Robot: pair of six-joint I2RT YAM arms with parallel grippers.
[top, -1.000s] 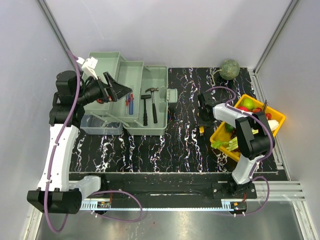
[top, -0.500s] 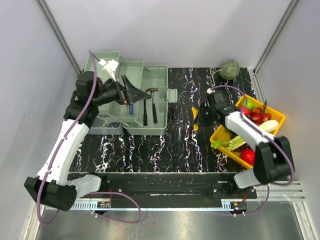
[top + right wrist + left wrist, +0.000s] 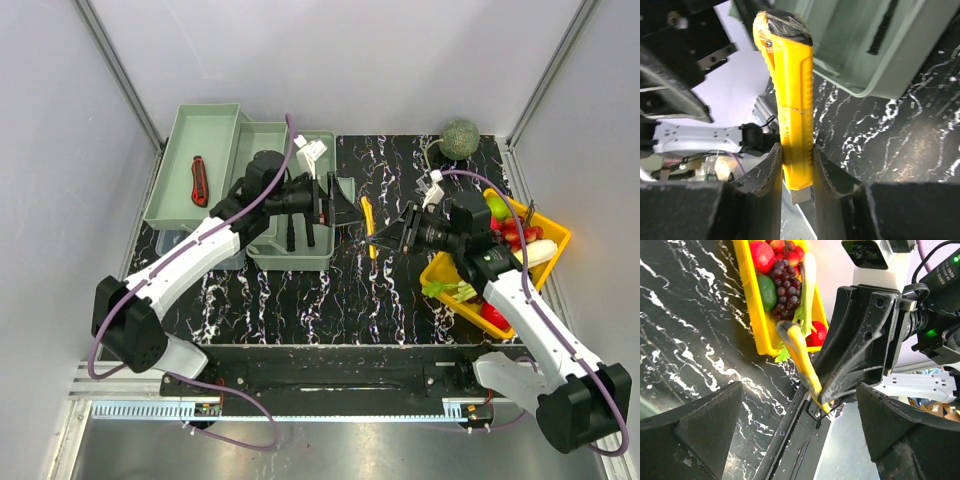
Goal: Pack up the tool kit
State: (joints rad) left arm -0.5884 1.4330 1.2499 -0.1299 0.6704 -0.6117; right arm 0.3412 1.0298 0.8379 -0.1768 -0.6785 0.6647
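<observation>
Two trays stood folded out from the toolbox (image 3: 262, 150) on the bench (image 3: 300, 290); the far one held a red tool (image 3: 199, 178). The left end effector (image 3: 343, 205) gaped wide and empty beside the box's right end. Its wrist camera showed grapes (image 3: 782, 282) in the yellow tray (image 3: 752, 315). The right wrist camera showed the right end effector (image 3: 796, 165) clamped on the yellow knife (image 3: 790, 90), near the toolbox.
</observation>
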